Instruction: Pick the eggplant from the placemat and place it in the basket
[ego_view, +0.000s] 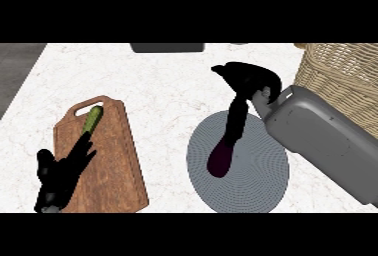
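Note:
The eggplant (221, 159) is long and dark, purple at its lower end, and stands nearly upright over the round grey placemat (247, 187). My right hand (249, 76) is curled round its upper end, just beyond the placemat's far edge. Whether the eggplant's lower end still touches the mat I cannot tell. The woven basket (341, 75) stands at the far right, a short way right of that hand, partly hidden by my grey right forearm (325, 142). My left hand (60, 175) rests open at the lower left, over the wooden cutting board (111, 165).
A green vegetable (92, 119) lies at the far end of the cutting board, just beyond my left fingers. A dark grey object (167, 47) sits at the counter's far edge. The counter's left edge runs down the left side of the view.

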